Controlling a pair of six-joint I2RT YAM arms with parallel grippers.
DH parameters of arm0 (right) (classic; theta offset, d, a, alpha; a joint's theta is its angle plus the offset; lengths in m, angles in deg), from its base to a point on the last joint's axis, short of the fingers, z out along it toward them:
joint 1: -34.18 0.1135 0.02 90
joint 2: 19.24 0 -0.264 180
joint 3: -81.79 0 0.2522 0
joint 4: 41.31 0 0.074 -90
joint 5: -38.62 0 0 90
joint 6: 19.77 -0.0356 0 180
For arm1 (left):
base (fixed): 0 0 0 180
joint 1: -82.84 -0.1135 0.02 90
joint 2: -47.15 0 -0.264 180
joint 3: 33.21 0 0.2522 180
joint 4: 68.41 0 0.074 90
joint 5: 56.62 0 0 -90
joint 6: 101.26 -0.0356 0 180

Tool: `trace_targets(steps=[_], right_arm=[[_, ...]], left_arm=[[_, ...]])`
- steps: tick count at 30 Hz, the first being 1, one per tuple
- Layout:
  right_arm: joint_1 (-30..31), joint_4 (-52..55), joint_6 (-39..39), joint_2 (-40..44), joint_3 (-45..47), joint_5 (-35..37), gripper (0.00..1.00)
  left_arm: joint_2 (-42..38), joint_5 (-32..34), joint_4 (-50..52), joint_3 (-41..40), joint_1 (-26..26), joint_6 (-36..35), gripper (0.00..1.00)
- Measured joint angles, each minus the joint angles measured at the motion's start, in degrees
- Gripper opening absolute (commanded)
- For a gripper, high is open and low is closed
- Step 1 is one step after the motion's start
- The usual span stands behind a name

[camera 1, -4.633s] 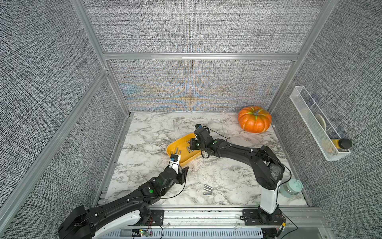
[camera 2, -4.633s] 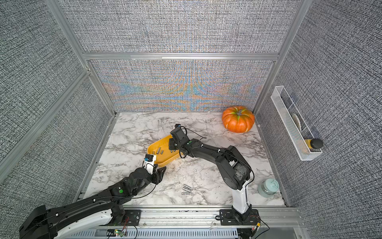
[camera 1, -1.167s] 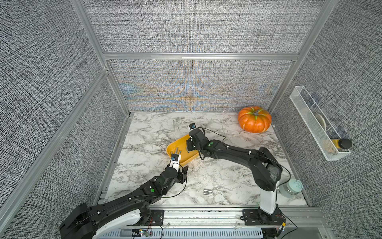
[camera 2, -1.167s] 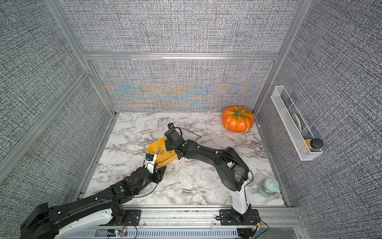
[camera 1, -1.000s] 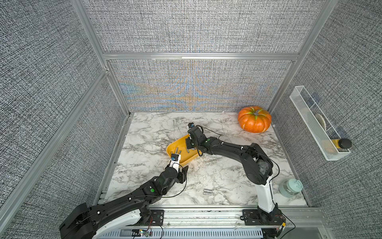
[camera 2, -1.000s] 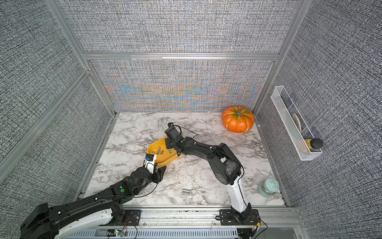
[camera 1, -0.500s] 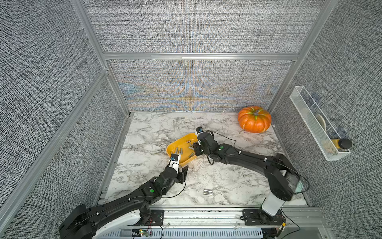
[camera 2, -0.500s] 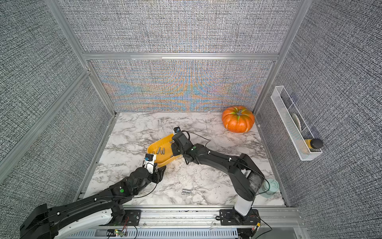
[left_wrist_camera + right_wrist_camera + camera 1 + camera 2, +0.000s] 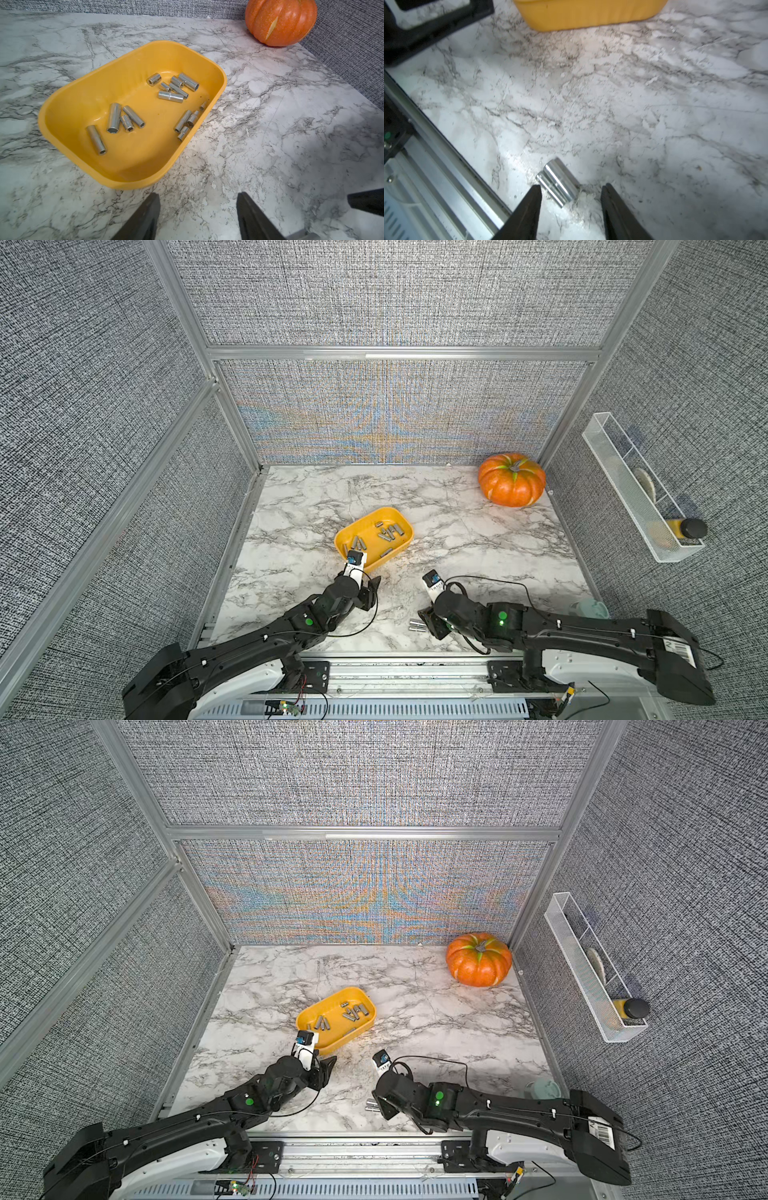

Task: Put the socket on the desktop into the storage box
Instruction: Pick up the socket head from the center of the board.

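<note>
r pincer (image 9: pixel 572 186) half open, empty, at socket (image 9: pixel 560 185): prob hard, slick steel, rolls; grip across barrel. l pincer (image 9: pixel 197 194) open, empty.

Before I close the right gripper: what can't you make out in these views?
Socket ahead of the right gripper: right wrist view blurred, one piece or two unclear; tiny in both top views.
Green object: lower part behind the right arm in both top views; kind unclear.
Wall basket contents: veiled by mesh in both top views.
</note>
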Motion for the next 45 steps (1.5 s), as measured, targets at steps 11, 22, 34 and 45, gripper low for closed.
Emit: trace_targets(steps=[11,22,34,45], right_arm=[[1.95,-3.06,-1.73,-6.67,1.25,0.81,0.48],[0.48,-6.58,-0.63,-11.76,-0.11,-0.57,0.41],[-0.63,-7.69,0.17,-14.88,-0.33,-2.25,0.38],[-3.65,-7.89,0.2,-17.2,-0.42,-2.71,0.31]], left_arm=[[-0.33,-1.14,-1.27,0.0,0.0,-0.2,0.64],[-0.35,-1.55,-1.38,0.0,0.0,-0.17,0.64],[-0.37,-1.53,-1.38,0.0,0.0,-0.2,0.64],[-0.46,-1.53,-1.36,0.0,0.0,-0.2,0.64]])
